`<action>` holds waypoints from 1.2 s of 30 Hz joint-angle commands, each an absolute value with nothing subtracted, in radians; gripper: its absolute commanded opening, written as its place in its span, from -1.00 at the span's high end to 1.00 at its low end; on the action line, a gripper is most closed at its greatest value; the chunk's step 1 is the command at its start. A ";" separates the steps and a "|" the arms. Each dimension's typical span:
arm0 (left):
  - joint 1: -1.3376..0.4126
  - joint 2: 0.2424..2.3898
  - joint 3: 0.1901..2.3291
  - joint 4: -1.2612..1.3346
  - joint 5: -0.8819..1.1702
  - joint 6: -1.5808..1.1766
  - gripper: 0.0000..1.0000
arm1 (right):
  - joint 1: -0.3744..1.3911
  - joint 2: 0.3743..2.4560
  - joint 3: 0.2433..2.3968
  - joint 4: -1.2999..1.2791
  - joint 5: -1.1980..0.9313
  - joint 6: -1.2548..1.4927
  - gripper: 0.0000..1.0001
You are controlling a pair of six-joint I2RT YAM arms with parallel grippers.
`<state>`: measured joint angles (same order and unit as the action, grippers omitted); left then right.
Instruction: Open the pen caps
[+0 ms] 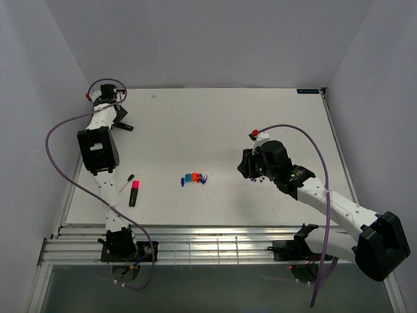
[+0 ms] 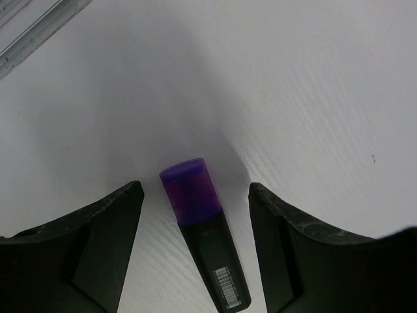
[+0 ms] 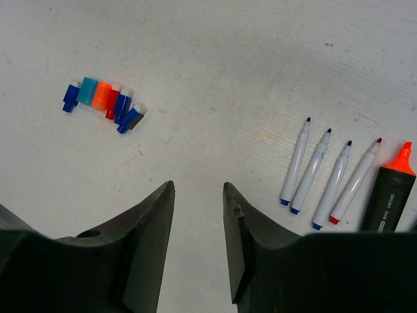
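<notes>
In the left wrist view a purple cap (image 2: 191, 192) sits on a black highlighter body (image 2: 215, 264) lying on the table between my open left gripper's (image 2: 195, 189) fingers, not touched. From above, the left gripper (image 1: 122, 124) is at the far left. A highlighter with a magenta cap (image 1: 135, 185) lies near the left front. Several loose caps (image 3: 104, 101), blue, orange and red, lie in a row at table centre (image 1: 193, 177). My right gripper (image 3: 199, 186) is open and empty above bare table, right of the row (image 1: 247, 171).
Several uncapped thin white pens (image 3: 322, 173) and an uncapped orange highlighter (image 3: 389, 192) lie side by side by the right gripper. A thin pen (image 1: 127, 182) lies beside the magenta highlighter. The table's left rail (image 2: 39, 29) is close to the left gripper.
</notes>
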<state>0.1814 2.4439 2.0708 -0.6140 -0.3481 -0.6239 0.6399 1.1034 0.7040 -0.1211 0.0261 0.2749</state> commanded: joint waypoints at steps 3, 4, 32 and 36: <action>0.186 2.471 2.131 -0.634 -0.367 -0.601 -0.52 | 0.643 1.103 0.696 -0.077 0.049 0.253 0.15; 0.187 2.474 2.125 -0.635 -0.379 -0.598 -0.52 | 0.643 1.104 0.695 -0.077 0.051 0.253 0.15; 0.140 2.052 1.764 -0.559 -0.229 -0.568 1.00 | 0.644 1.012 0.704 -0.140 0.019 0.305 0.15; 0.034 1.863 1.629 -0.508 -0.195 -0.574 1.00 | 0.643 1.029 0.722 -0.144 -0.073 0.327 0.14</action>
<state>0.1261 2.0861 1.6859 -0.5644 -0.2531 -0.5629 0.6399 1.0283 0.6769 -0.1341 0.0032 0.3012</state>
